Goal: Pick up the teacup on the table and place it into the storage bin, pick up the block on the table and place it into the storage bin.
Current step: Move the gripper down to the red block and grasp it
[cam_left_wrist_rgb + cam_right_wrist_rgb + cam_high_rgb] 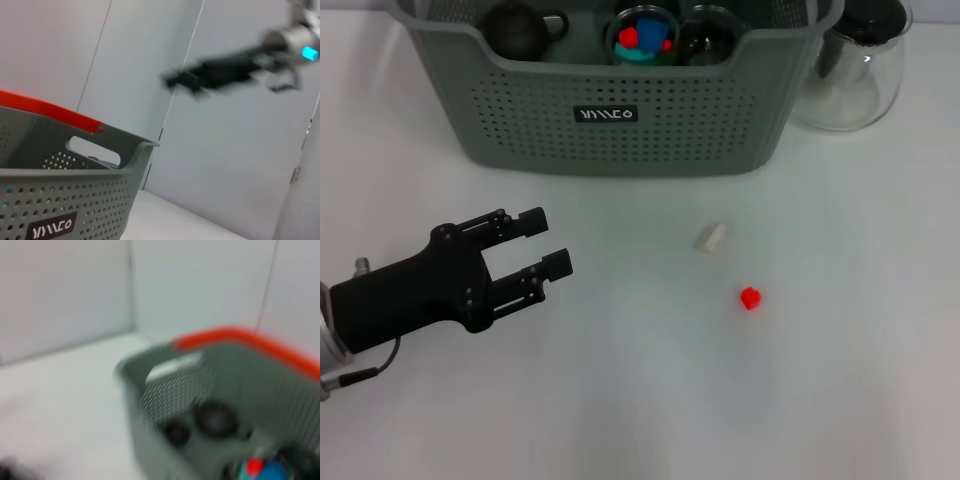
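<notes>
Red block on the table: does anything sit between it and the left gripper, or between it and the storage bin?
Nothing visible blocks the left gripper from the red block. Toward the storage bin, a small white block lies nearby on the table.

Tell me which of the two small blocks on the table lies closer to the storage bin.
The off-white block. It lies nearer the storage bin than the red block, which sits farther out, toward the robot.
</notes>
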Action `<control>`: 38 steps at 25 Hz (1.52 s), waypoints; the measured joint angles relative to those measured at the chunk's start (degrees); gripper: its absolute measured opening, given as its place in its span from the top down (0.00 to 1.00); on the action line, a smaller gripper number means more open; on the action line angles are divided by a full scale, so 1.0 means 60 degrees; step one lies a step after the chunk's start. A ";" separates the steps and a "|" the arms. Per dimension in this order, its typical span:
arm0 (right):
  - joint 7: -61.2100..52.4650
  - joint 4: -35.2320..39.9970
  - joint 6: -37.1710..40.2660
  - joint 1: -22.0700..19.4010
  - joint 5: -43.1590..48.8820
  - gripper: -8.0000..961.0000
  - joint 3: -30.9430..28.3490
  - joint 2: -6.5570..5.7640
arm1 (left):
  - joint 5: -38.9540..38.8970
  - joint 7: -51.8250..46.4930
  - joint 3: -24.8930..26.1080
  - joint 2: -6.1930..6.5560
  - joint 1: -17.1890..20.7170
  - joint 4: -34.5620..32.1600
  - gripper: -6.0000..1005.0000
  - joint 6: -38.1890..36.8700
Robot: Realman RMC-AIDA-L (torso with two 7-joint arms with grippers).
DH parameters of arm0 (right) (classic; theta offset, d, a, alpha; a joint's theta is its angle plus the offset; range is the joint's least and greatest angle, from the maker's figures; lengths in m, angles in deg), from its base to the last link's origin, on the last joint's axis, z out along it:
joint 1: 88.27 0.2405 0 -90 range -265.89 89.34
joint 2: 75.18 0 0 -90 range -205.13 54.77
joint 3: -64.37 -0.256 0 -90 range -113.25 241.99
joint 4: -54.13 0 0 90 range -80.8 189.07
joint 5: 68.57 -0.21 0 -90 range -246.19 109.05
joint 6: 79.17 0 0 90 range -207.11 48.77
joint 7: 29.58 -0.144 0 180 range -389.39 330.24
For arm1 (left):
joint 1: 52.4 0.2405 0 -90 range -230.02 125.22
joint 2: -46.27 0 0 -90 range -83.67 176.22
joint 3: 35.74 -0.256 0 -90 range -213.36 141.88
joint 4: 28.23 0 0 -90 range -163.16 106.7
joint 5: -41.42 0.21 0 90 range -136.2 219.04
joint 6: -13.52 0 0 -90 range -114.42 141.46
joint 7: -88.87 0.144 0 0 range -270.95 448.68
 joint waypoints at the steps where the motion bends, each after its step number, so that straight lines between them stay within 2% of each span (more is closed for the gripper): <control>1: 0.0194 0.0505 0.0832 -0.0383 -0.0245 0.29 -0.0213 -0.0012 | -0.0003 0.0000 -0.0001 0.0006 -0.0006 -0.0004 0.40 0.0011; 3: 0.0389 0.0906 0.1952 -0.0804 -0.0497 0.29 -0.0582 -0.0023 | -0.0005 -0.0001 0.0002 0.0019 -0.0040 -0.0008 0.40 0.0022; 5: 0.0424 0.0799 0.2995 -0.1034 -0.0435 0.30 -0.0889 0.0022 | -0.0007 -0.0014 0.0004 0.0030 -0.0070 -0.0010 0.40 0.0018; 9: 0.0349 -0.0238 0.3524 -0.1089 0.0191 0.30 -0.0436 0.0099 | 0.0021 -0.0068 0.0003 0.0042 -0.0162 0.0014 0.40 0.0064; 13: 0.0276 -0.2107 0.2821 -0.0714 0.0934 0.30 0.0528 0.0109 | 0.0029 -0.0069 0.0005 0.0044 -0.0167 0.0032 0.40 0.0098; 16: 0.0266 -0.3923 0.2018 -0.0091 0.1465 0.30 0.1068 0.0112 | 0.0041 -0.0064 0.0002 0.0040 -0.0149 0.0043 0.40 0.0120; 19: 0.0386 -0.5042 0.1416 0.0388 0.1558 0.30 0.1655 0.0115 | 0.0037 -0.0039 0.0003 0.0018 -0.0109 0.0043 0.40 0.0118; 23: 0.0897 -0.5527 0.0797 0.0626 0.1563 0.30 0.2722 0.0116 | 0.0039 -0.0020 0.0003 0.0000 -0.0084 0.0044 0.40 0.0121; 26: 0.1055 -0.5670 0.0430 0.0658 0.1561 0.31 0.3159 0.0119 | 0.0046 -0.0018 0.0002 0.0000 -0.0073 0.0050 0.40 0.0121; 31: 0.0889 -0.6352 -0.0177 0.0822 0.1515 0.38 0.3218 0.0130 | 0.0058 -0.0014 0.0002 0.0000 -0.0074 0.0058 0.40 0.0136; 38: 0.0810 -0.7084 -0.0713 0.0984 0.1487 0.41 0.3266 0.0163 | 0.0066 0.0004 0.0002 -0.0008 -0.0059 0.0059 0.40 0.0144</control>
